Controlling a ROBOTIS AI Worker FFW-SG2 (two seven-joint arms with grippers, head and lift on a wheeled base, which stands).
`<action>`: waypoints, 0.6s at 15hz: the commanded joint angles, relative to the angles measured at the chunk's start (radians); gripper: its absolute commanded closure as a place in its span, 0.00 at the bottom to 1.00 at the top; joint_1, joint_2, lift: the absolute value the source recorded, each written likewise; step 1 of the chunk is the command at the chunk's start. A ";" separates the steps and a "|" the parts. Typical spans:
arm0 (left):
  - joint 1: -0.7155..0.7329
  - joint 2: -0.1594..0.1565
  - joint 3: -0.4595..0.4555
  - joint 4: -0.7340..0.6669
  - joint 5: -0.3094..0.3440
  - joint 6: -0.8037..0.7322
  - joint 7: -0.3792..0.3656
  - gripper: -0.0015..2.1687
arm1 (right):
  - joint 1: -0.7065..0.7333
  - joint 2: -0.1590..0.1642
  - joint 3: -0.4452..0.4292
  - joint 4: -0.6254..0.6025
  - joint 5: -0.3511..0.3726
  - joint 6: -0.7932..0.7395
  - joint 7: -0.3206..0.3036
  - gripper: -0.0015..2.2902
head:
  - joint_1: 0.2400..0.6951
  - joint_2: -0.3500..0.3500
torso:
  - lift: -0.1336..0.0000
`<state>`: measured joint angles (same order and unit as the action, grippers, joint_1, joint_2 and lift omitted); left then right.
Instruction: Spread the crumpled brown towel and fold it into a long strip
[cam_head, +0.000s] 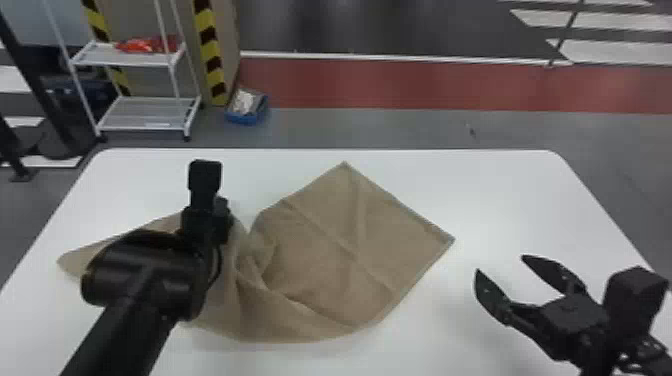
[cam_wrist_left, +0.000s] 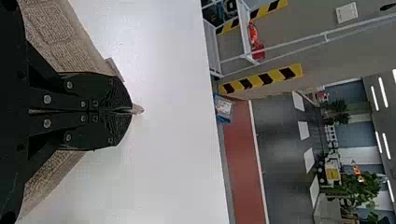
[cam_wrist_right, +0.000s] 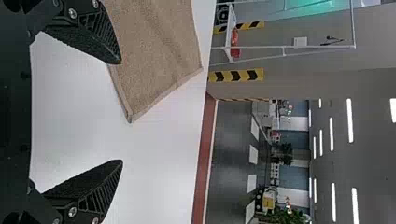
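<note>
My left gripper (cam_head: 222, 215) is over the left part of the brown towel (cam_head: 320, 250), which lies partly spread on the white table. Its right half is fairly flat, with corners at the back and right; folds bunch up near the middle. In the left wrist view the left gripper (cam_wrist_left: 132, 111) is shut, and a bit of towel (cam_wrist_left: 138, 109) pokes out between its tips. Right of the towel, my right gripper (cam_head: 500, 265) stands open, nothing between its fingers. In the right wrist view the towel (cam_wrist_right: 154, 51) reaches beyond the open right gripper (cam_wrist_right: 120, 112).
The white table (cam_head: 510, 195) has its far edge a little behind the towel's back corner. Beyond it on the floor are a white wire shelf (cam_head: 145, 112) and a blue box (cam_head: 246, 107) to the left.
</note>
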<state>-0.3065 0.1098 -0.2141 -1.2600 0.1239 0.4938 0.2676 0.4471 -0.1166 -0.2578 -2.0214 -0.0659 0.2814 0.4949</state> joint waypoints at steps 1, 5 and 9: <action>0.078 0.002 0.032 -0.153 0.025 0.006 -0.005 0.67 | -0.030 0.000 0.017 0.006 0.005 0.016 -0.001 0.06 | 1.00 0.43 | 0.07; 0.225 0.039 0.084 -0.521 0.097 0.024 -0.005 0.67 | -0.148 -0.002 0.046 0.041 0.057 0.092 0.002 0.06 | 1.00 0.44 | 0.07; 0.379 0.130 0.220 -0.811 0.286 0.015 0.013 0.67 | -0.294 -0.014 0.045 0.173 0.146 0.163 0.048 0.06 | 1.00 0.45 | 0.07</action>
<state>0.0125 0.2156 -0.0472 -1.9677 0.3622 0.5155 0.2775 0.2067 -0.1271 -0.2118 -1.9001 0.0389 0.4200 0.5273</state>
